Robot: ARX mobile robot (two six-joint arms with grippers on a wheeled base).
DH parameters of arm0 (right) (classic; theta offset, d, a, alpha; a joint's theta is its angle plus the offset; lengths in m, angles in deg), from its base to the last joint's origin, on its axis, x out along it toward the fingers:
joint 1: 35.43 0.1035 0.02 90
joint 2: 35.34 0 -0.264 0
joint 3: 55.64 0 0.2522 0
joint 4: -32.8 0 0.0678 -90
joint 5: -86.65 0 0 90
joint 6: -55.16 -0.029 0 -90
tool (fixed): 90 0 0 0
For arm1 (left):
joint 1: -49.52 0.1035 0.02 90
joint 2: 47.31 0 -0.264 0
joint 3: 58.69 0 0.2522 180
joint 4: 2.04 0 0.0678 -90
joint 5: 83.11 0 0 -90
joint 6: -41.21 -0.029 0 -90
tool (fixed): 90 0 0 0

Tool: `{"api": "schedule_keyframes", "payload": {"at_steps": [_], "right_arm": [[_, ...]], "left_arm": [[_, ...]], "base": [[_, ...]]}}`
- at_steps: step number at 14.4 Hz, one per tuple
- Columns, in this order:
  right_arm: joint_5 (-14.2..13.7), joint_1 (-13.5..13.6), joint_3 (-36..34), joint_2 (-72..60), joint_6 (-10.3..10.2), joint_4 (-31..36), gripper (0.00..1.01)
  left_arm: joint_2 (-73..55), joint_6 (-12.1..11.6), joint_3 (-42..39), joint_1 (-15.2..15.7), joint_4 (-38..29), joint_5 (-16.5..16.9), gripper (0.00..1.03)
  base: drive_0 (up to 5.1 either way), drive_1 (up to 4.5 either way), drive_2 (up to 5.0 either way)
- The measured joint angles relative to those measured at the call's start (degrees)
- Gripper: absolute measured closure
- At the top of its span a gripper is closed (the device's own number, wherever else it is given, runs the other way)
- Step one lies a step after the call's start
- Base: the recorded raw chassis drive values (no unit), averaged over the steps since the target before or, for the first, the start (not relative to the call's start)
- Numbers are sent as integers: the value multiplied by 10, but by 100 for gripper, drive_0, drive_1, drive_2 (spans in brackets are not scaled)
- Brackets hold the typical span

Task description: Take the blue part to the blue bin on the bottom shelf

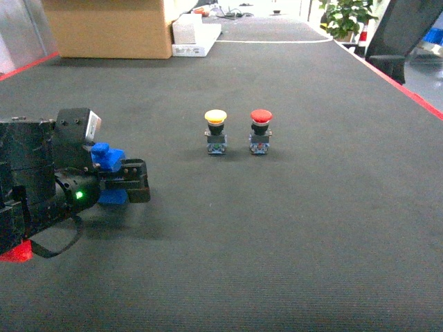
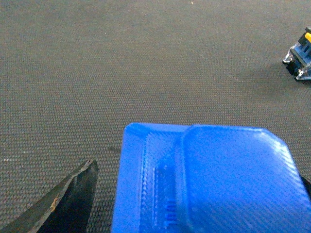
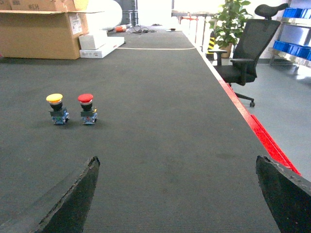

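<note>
**Left gripper on blue part, right gripper wide and empty**

Head cam: I see the left gripper [image 1: 128, 181] at about 9 o'clock, low over the dark mat [image 1: 291, 235], arm coming in from the left edge and reaching level toward the right. The blue part [image 1: 107, 158] sits between its fingers, some blue showing above the jaw and some below. Jaws are still wide open around it, just starting to close.

Left wrist cam gives what head doesn't: the blue part [image 2: 204, 179] fills the lower half of the view, a flat moulded piece with chamfered corners. One dark finger [image 2: 73, 201] sits just beside its left edge; the other is barely visible at the right edge. Yellow pushbutton [image 2: 302, 53] clips in at 2 o'clock.

Right wrist cam only: right gripper [image 3: 177, 194] jaws spread far apart, nothing between them, pointing level along the mat. It also shows the office chair [image 3: 245, 53] at 2 o'clock and the cardboard box [image 3: 41, 31] at 10 o'clock. Right arm isn't in the head view.

Yellow pushbutton [image 1: 216, 131] and red pushbutton [image 1: 260, 130] stand side by side, upright, near centre, well apart from the left gripper.
</note>
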Motion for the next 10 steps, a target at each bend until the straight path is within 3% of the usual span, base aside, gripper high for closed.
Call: {"api": "schedule_keyframes", "payload": {"at_steps": [1,4,5,8,10], "right_arm": [[0,0,0,0,0,0,3],[0,0,0,0,0,0,3],[0,0,0,0,0,0,3],[0,0,0,0,0,0,3],[0,0,0,0,0,0,3]], "left_arm": [[-2,0,2,1,-7,0,6],[-2,0,5,1,-9,-2,37],[-2,0,5,2,-10,-3,56],[0,0,-2,0,-20,-9,58],[50,5,-90,-16,-77,-29,58]], "base": [[0,0,0],[0,0,0],[0,0,0],[0,0,0],[0,0,0]]}}
